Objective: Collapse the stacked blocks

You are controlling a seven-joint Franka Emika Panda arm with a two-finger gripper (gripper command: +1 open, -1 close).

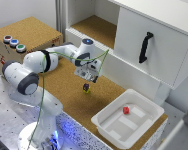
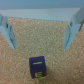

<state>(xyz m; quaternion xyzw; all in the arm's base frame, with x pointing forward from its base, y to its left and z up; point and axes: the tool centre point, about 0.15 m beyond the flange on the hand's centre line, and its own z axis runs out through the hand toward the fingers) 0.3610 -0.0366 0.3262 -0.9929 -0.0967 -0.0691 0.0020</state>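
Observation:
The stacked blocks stand on the cork tabletop as a tiny tower, a dark purple-blue cube on top and a yellow one under it. My gripper hangs just above them without touching. In the wrist view the stacked blocks show a dark blue face with yellow at its base, lying ahead of the gripper. The two pale blue fingers are spread wide, with only cork between them, so the gripper is open and holds nothing.
A white tray at the exterior view's right holds a small red cube. Behind the blocks runs a white cabinet with a black handle. A wooden box with coloured buttons sits at the back left.

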